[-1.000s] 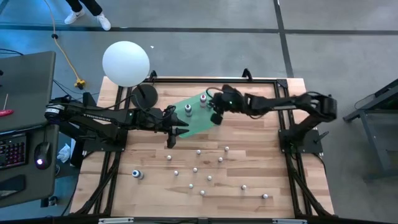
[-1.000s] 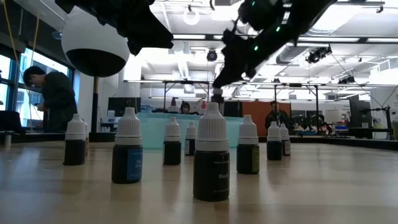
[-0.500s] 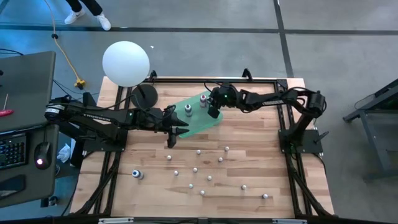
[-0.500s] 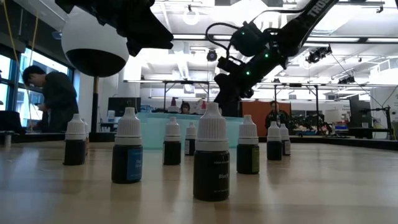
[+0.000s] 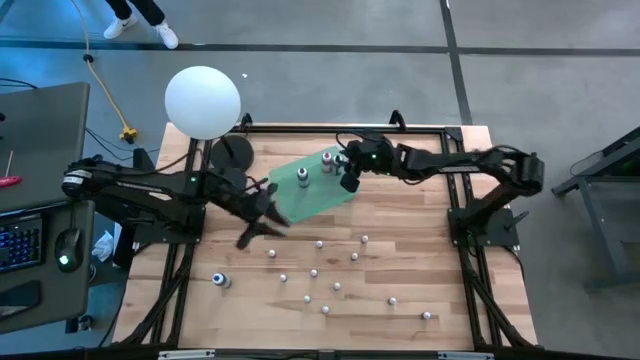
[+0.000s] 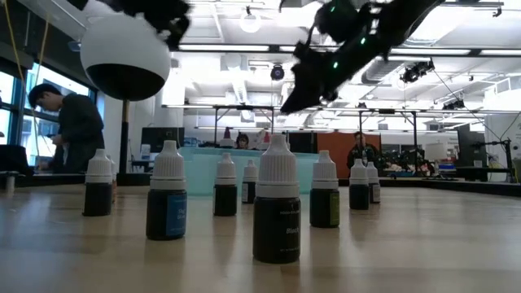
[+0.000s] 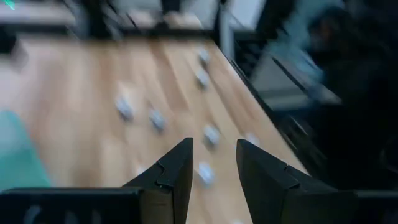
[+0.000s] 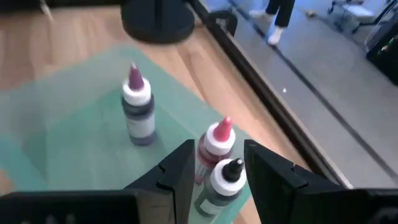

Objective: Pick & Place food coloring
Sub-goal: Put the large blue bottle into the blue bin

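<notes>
Food coloring on tray: three small dropper bottles stand upright on the green tray (image 5: 312, 187) at the far middle of the counter (image 5: 400, 270). One purple-tipped bottle (image 8: 138, 112) stands alone; a pink-tipped bottle (image 8: 215, 145) and a dark-tipped bottle (image 8: 222, 183) stand touching or just beside each other.
Food coloring on counter: about a dozen whitish-capped bottles (image 5: 336, 286) stand scattered over the near half of the wood; one blue-bodied bottle (image 5: 219, 280) lies apart near the left edge.
Right gripper (image 5: 348, 183): above the tray's right end, jaws parted, nothing between them; the pair of bottles sits just ahead of its fingers (image 8: 176, 171).
Left gripper (image 5: 262, 222): over bare wood just beside the tray's near-left corner, jaws parted and empty.
Surroundings: white sphere lamp (image 5: 203, 101) on a black base beyond the tray's left end; a person (image 6: 69, 126) in the room behind.
</notes>
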Action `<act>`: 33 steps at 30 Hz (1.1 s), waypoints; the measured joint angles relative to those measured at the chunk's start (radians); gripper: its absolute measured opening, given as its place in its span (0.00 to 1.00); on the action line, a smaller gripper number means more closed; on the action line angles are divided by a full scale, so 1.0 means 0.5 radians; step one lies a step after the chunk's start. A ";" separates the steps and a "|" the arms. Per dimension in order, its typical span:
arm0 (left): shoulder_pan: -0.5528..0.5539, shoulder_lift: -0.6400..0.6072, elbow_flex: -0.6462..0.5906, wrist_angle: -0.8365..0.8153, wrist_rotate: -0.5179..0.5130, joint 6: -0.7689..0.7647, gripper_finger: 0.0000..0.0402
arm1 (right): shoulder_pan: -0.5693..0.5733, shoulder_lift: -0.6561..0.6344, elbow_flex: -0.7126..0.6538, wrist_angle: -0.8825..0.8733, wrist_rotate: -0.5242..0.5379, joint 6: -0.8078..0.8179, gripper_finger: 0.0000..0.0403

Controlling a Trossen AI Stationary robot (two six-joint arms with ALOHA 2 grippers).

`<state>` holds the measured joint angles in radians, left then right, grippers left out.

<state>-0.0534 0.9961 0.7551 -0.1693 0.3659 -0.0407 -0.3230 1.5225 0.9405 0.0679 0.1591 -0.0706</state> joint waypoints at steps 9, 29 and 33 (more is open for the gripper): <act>-0.321 -0.173 0.000 -0.752 0.057 -0.370 0.30 | 0.165 -0.271 0.000 -0.182 -0.033 0.019 0.32; -1.343 -0.017 0.000 -1.339 -0.465 -1.605 0.30 | 0.332 -0.264 0.000 -0.289 0.055 0.088 0.32; -1.475 0.079 0.000 -1.344 -0.449 -1.824 0.30 | 0.332 -0.264 0.000 -0.289 0.057 0.088 0.32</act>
<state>-0.7910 1.0355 0.7553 -0.8414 0.1412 -0.9525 -0.1570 1.3903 0.9405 -0.0765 0.1879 -0.0265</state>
